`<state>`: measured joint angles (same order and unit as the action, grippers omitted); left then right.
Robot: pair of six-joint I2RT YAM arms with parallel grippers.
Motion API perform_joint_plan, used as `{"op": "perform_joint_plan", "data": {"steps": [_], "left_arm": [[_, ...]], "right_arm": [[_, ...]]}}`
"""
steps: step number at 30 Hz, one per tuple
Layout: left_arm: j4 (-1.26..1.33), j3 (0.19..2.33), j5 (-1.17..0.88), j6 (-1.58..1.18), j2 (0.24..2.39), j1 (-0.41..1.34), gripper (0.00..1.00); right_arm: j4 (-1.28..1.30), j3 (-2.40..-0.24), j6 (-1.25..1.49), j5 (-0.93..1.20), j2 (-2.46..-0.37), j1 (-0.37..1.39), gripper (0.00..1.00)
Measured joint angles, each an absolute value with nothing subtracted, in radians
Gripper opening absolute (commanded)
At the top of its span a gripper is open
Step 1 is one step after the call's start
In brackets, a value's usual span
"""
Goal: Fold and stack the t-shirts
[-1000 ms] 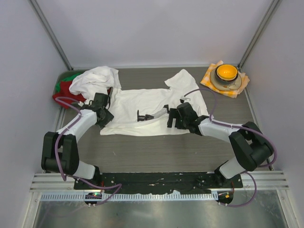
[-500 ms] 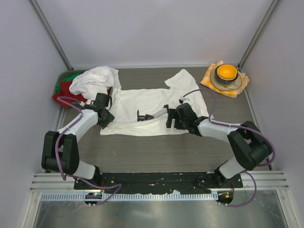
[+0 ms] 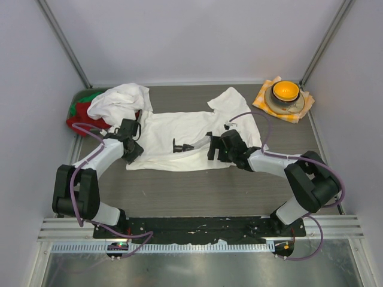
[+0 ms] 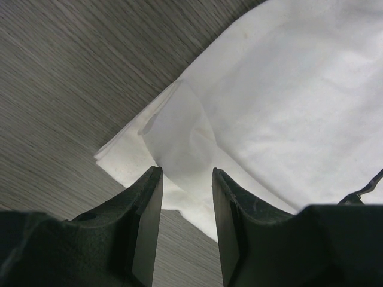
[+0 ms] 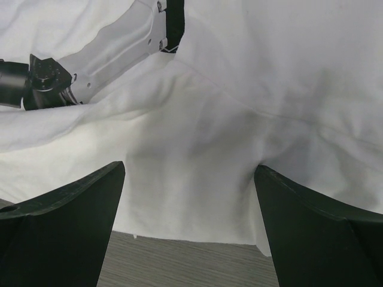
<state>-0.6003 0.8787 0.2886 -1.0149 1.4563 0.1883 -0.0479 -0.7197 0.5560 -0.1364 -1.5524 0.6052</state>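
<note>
One white t-shirt [image 3: 179,128] lies spread flat across the middle of the table. A second t-shirt [image 3: 119,98] sits crumpled at the back left. My left gripper [image 3: 134,152] is low at the flat shirt's near-left corner [image 4: 179,137]. Its jaws [image 4: 187,170] stand narrowly apart, a raised fold of cloth just at their tips and bare table showing between them. My right gripper [image 3: 211,147] hovers wide open over the shirt's near hem [image 5: 191,209], its fingertips [image 5: 114,173] resting down on the white cloth [image 5: 197,137].
A small black-and-white object [image 3: 179,145] lies on the flat shirt between the two grippers. Red and green garments [image 3: 81,113] sit under the crumpled shirt. At the back right a bowl [image 3: 285,92] stands on an orange-and-white checked cloth [image 3: 263,98]. Enclosure walls close in both sides.
My right gripper has crept a little to the left along the shirt's near edge. The left jaws have narrowed slightly at the corner; that arm has barely moved.
</note>
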Motion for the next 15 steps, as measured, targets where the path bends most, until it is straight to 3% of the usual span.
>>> {"op": "perform_joint_plan", "data": {"steps": [15], "left_arm": [[-0.594, 0.869, 0.311, -1.016, 1.486, 0.188, 0.37]], "right_arm": [[-0.061, -0.72, 0.556, -0.136, -1.559, 0.607, 0.96]]}}
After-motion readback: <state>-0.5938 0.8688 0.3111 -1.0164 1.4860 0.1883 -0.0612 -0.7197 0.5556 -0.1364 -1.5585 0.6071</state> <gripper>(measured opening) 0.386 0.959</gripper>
